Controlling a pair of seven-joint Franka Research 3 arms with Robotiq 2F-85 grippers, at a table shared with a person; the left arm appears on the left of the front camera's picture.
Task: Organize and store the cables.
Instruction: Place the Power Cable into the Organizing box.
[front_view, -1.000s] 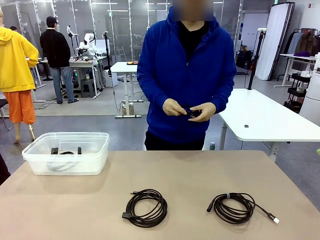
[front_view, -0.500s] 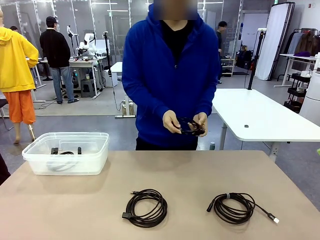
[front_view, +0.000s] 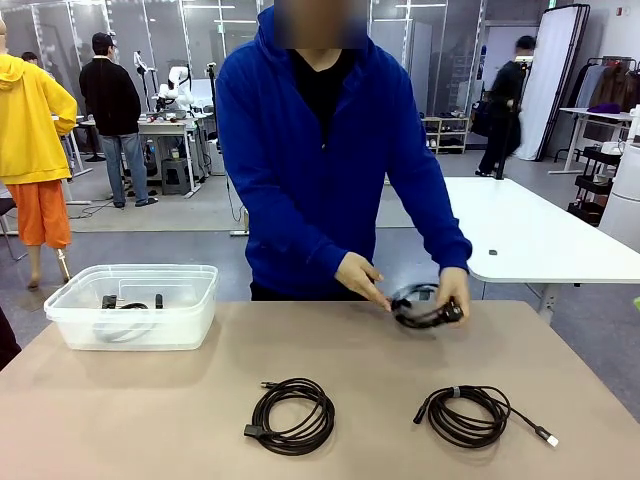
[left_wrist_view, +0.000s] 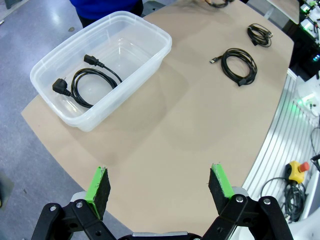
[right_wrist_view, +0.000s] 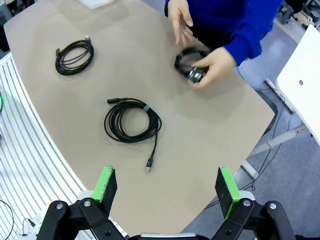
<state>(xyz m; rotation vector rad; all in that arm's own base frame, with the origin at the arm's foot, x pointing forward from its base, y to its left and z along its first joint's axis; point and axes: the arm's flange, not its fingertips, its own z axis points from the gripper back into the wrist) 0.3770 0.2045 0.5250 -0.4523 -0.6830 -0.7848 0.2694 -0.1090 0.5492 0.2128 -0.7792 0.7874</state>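
Both grippers hang released above the table (front_view: 350, 360): the left gripper (left_wrist_view: 158, 175) has its green pads spread wide with nothing between them, and so does the right gripper (right_wrist_view: 165, 175). Nearest the robot, closer in than the clear tub (front_view: 130, 325) and to its right, two wound cables lie flat: a plain coil (front_view: 291, 415) nearer the tub and a banded coil (front_view: 468, 415) farther right, well apart. Inside the tub rests a loosely looped power cable (left_wrist_view: 87, 82). Level with the tub and far to its right, a person in a blue hoodie holds a third coil (front_view: 420, 306) low at the table's far edge, one hand (front_view: 455, 292) gripping it, the other hand (front_view: 360, 278) open beside it.
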